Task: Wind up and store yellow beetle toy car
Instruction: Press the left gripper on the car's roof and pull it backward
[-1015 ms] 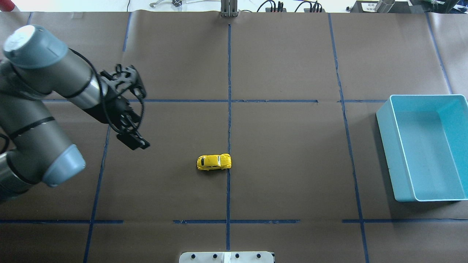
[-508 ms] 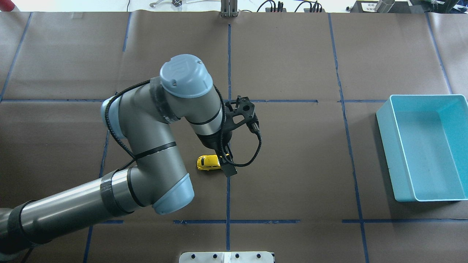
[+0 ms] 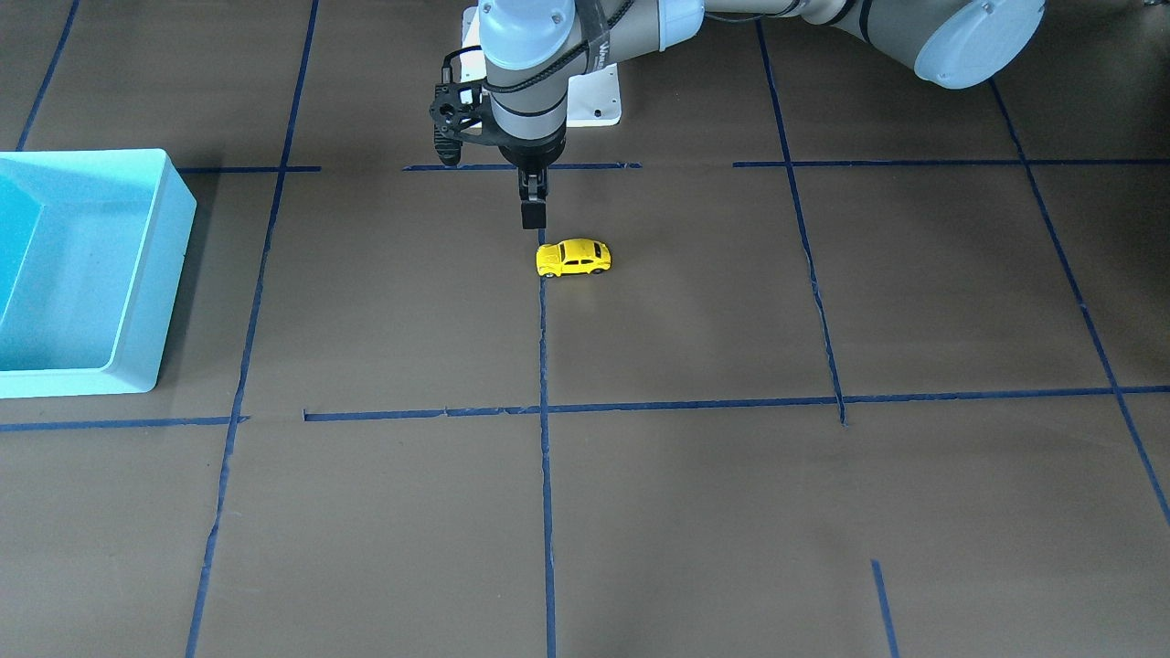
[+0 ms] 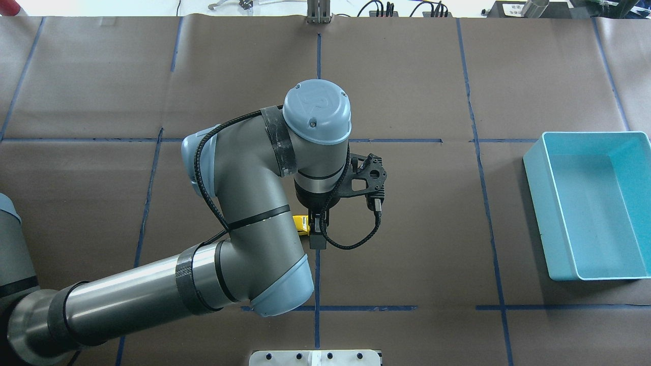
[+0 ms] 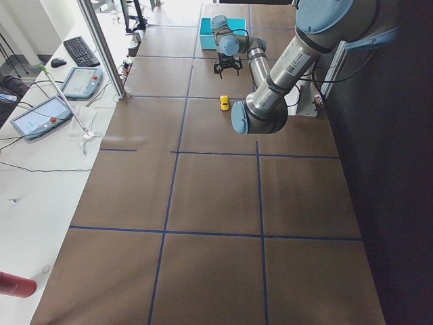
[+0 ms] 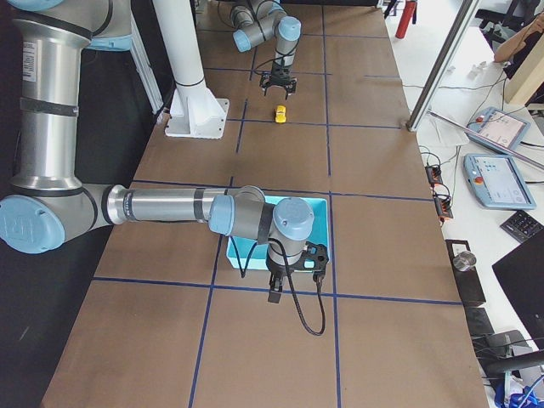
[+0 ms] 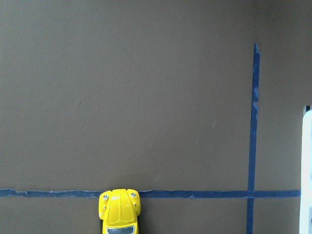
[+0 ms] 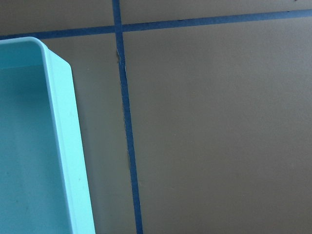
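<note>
The yellow beetle toy car [image 3: 573, 259] stands on its wheels on the brown table near the centre tape line. In the overhead view only a sliver of the car [image 4: 303, 225] shows beside my left forearm. My left gripper [image 3: 533, 217] hangs above the table just on the robot's side of the car, pointing down, open and empty. The left wrist view shows the car's nose [image 7: 120, 212] at its bottom edge, with no fingers in frame. My right gripper [image 6: 274, 293] shows only in the right side view, by the turquoise bin [image 6: 319, 221]; it is empty, but I cannot tell whether it is open.
The turquoise bin [image 4: 539, 203] sits empty at the table's right edge; its rim [image 8: 68, 146] fills the left of the right wrist view. Blue tape lines [image 3: 543, 366] cross the brown paper. The white base plate [image 4: 315, 357] lies at the near edge.
My left arm has swung from the table's left side to the centre and now stands over the car. The car has not moved.
</note>
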`<act>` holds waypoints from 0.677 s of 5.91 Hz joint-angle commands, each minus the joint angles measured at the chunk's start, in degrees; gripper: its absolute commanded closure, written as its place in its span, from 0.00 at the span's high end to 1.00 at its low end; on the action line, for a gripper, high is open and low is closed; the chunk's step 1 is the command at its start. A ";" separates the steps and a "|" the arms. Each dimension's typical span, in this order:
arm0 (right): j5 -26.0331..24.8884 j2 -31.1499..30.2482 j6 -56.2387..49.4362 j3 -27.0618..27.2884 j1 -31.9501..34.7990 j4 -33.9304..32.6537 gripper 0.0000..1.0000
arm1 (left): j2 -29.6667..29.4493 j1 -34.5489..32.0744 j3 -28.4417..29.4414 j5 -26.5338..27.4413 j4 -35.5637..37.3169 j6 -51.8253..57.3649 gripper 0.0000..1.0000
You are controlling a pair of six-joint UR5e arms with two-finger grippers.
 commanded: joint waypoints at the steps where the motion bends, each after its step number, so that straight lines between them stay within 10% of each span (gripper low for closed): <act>1: 0.00 0.00 -0.01 -0.10 0.00 0.02 1.00 | -1.81 2.96 0.23 10.01 6.82 2.70 1.00; 4: 0.09 0.09 -0.10 0.17 0.00 0.02 1.00 | -2.18 5.33 3.56 16.20 5.01 0.00 1.00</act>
